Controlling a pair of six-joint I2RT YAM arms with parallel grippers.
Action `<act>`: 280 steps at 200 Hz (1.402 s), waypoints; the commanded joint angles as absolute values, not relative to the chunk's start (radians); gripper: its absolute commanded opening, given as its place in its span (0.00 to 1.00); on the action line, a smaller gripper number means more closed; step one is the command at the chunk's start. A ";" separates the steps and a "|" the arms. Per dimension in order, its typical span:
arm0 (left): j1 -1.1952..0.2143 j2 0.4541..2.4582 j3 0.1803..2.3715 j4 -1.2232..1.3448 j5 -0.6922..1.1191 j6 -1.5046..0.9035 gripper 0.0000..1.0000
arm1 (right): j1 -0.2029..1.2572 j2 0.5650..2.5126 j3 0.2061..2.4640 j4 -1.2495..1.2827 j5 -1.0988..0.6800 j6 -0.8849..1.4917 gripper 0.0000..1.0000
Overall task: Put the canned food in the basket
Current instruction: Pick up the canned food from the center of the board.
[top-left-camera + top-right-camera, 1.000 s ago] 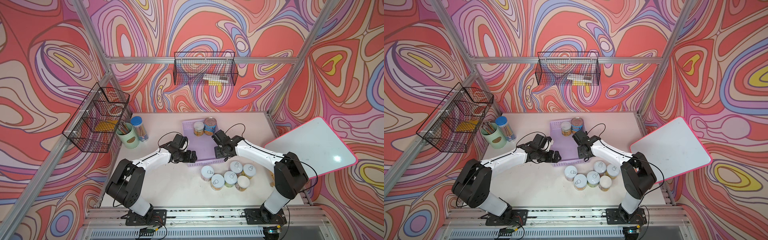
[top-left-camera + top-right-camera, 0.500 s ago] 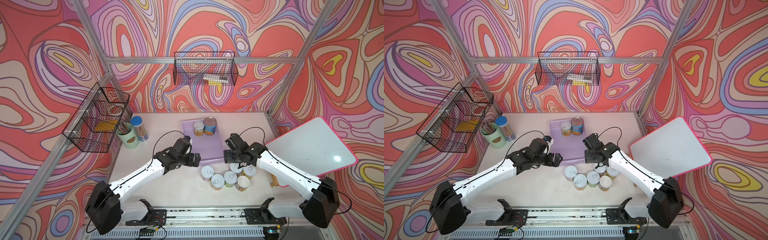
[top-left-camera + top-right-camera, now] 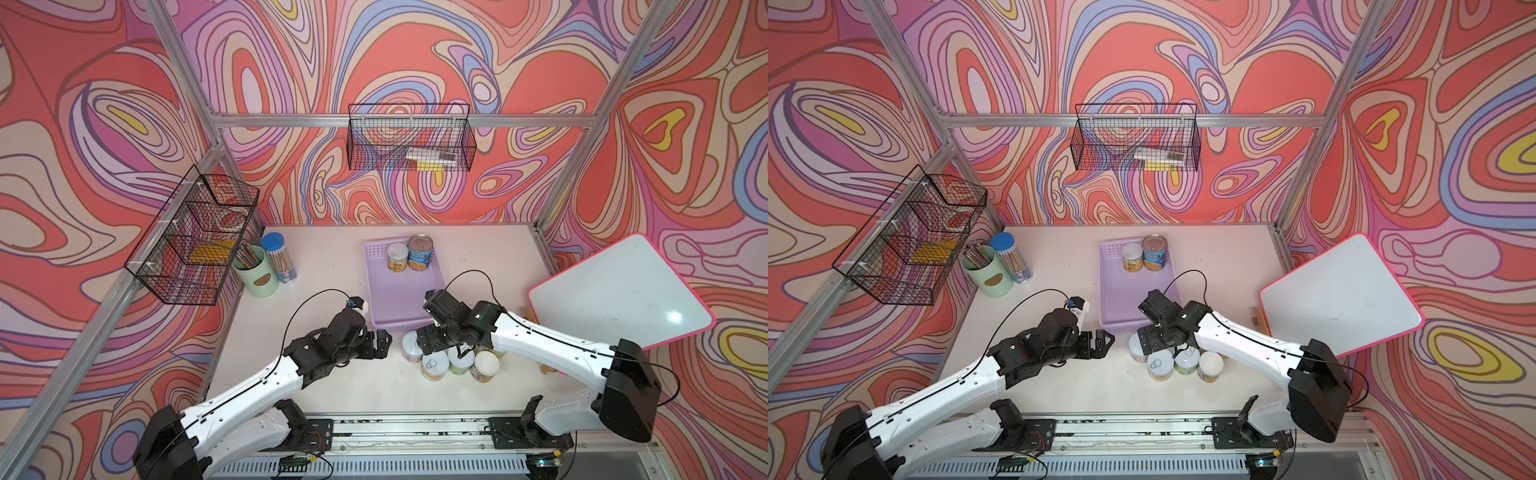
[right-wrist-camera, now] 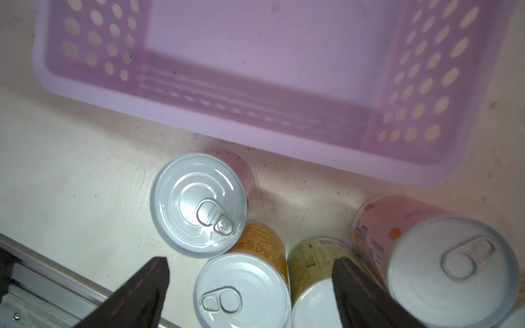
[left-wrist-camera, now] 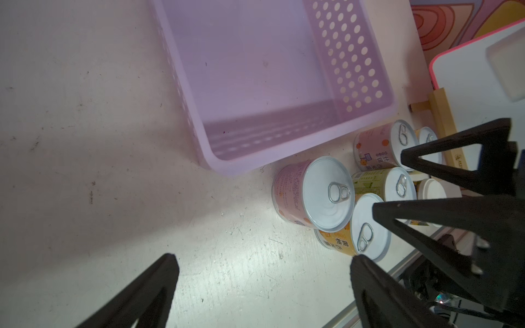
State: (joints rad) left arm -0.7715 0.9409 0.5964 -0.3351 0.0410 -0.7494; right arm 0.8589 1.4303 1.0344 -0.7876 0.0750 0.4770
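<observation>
The canned food (image 3: 453, 359) mostly stands in a tight cluster on the table (image 5: 85, 142), just outside the near end of the basket (image 3: 395, 299). My right gripper (image 4: 250, 269) hangs over that cluster with its jaws spread apart and nothing clamped between them. Through its wrist camera I look down on a yellow-labelled can (image 4: 241, 289) and a green-labelled can (image 4: 311, 255) under the fingers. A pink-labelled can (image 4: 199, 204) stands just beyond them, nearest the basket wall. Whether a finger touches any lid I cannot tell.

My left gripper (image 5: 262, 257) is also wide apart and empty, low over bare table beside the cluster and pointing toward it. In both top views the pink-labelled can sits between the two grippers.

Further out, two cans stand upright inside the basket at its far end: a short yellow can (image 3: 397, 257) side by side with a taller blue-and-yellow can (image 3: 420, 252). A pink-rimmed white board (image 3: 615, 299) stands tilted at the right side of the table.
</observation>
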 commanded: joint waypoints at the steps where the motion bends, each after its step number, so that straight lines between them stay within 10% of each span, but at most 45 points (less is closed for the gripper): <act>1: -0.759 0.885 0.546 -0.291 0.037 -0.816 0.99 | 0.879 1.481 1.078 -0.755 0.049 0.427 0.97; 100: -0.501 0.743 0.393 -0.218 0.273 -0.857 0.99 | 0.923 1.628 1.174 -0.768 0.051 0.375 0.98; 280: -0.486 0.799 0.390 -0.191 0.293 -0.828 0.99 | 0.947 1.762 1.233 -0.803 0.091 0.428 0.90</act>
